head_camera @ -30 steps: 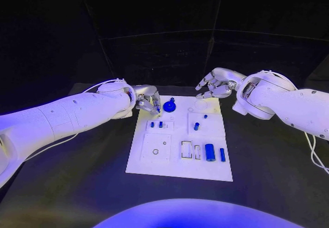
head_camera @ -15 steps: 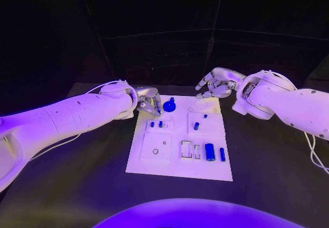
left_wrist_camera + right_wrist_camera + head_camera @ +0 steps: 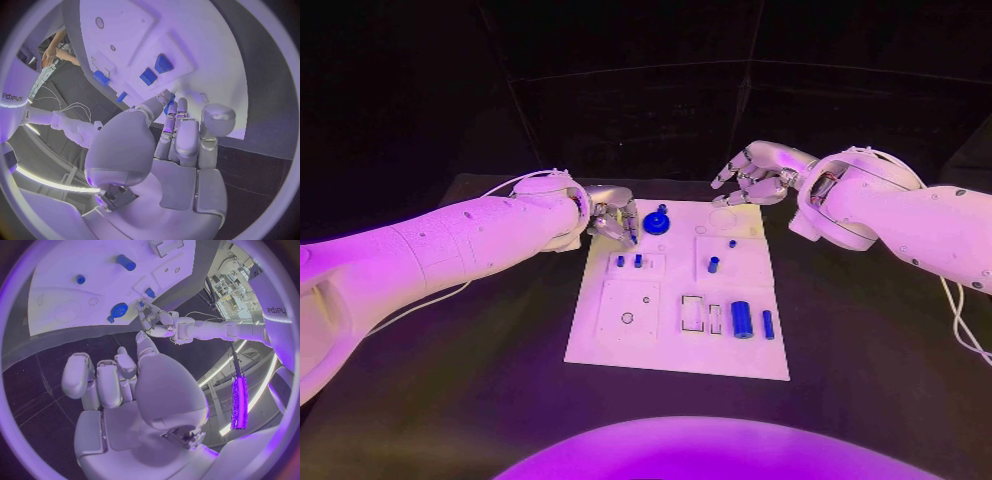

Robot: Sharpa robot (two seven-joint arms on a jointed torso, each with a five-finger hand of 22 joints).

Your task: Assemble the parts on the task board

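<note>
Nothing on the task board (image 3: 678, 345) has shifted over the last second, and both hands keep their places at its far end. On the robot's white body at the right edge of the right wrist view, part of a word reads "harpa"; the left wrist view shows the word "sharpa" upside down on the body.

The left hand (image 3: 612, 217) hovers at the board's far left corner, fingers curled downward and close together; whether they pinch anything cannot be told. Just beside its fingertips lies the round blue part (image 3: 656, 224), a short stem pointing away from the robot.

The right hand (image 3: 756, 173) hangs above the far right corner with fingers loosely spread, holding nothing.

Near the board's right edge lie a thick blue cylinder (image 3: 741, 320) and a thin blue rod (image 3: 767, 325), their long axes running toward the robot.
</note>
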